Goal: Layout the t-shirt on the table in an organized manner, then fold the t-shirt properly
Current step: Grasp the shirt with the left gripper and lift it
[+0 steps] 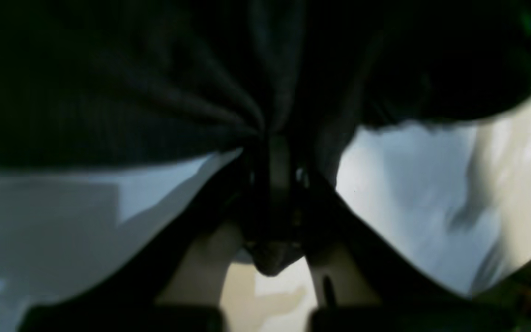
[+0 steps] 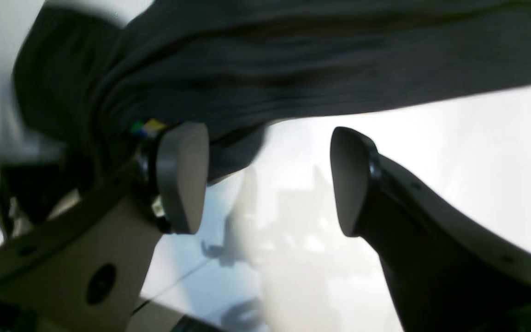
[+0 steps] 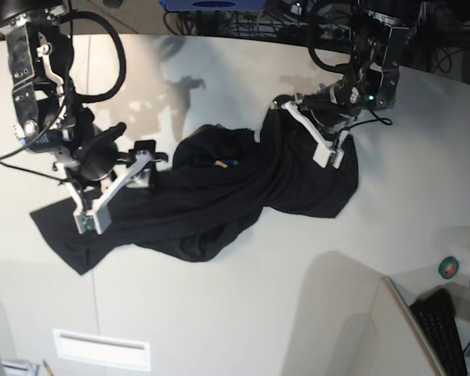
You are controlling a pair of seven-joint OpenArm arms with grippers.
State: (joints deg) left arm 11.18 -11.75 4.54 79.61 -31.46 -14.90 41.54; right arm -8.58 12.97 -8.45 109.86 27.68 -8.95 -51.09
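Still at the layout step: t-shirt twisted in a rope across the desk. Left tool pinching gathered cloth; right tool spread wide, holding nothing. Next, probably: regrasp with the right, pull apart, flatten.

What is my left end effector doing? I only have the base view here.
Observer: The left end effector is shut on the large black cloth t-shirt, fabric bunching into its jaws.
Operator: And the right one?
Observer: The right end effector is open, nothing between its fingers; the shirt lies below them.
Operator: Any print showing?
Observer: A bit of yellow and green shows by the right end effector's left finger.
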